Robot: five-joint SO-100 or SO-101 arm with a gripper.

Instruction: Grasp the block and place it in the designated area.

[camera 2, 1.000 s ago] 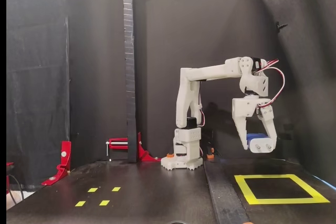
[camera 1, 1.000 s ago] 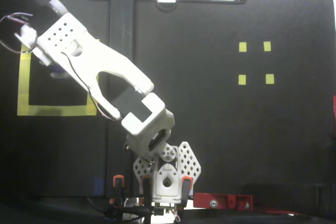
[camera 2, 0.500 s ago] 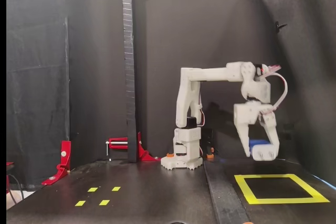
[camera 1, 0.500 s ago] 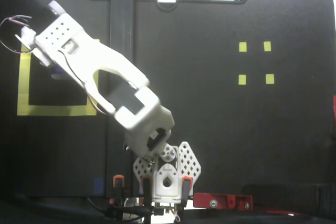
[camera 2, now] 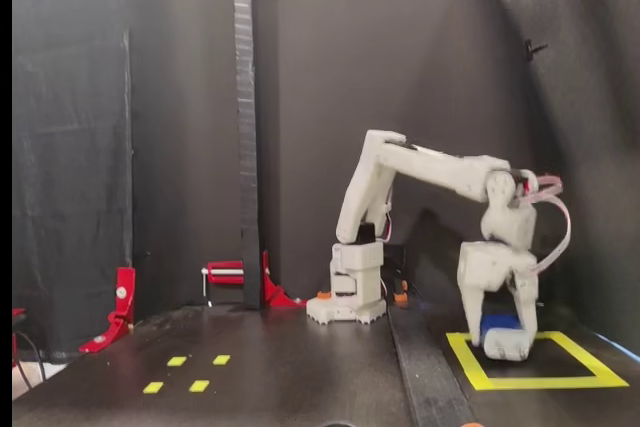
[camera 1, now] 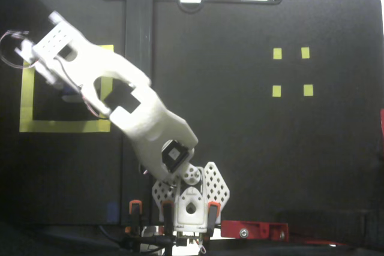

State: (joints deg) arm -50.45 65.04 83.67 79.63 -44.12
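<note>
Side fixed view only: block (camera 2: 497, 325) between jaws

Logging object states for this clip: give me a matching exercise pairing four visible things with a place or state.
Things:
1. block
2. designated area
3. four small yellow squares
4. red clamp

Places or states:
A. left foreground of the side fixed view, bare tape marks
B. between the fingers of the gripper, low over the black centre
C. far left edge of the side fixed view
D. yellow frame under the gripper

Pairs: 1-B, 2-D, 3-A, 4-C
</note>
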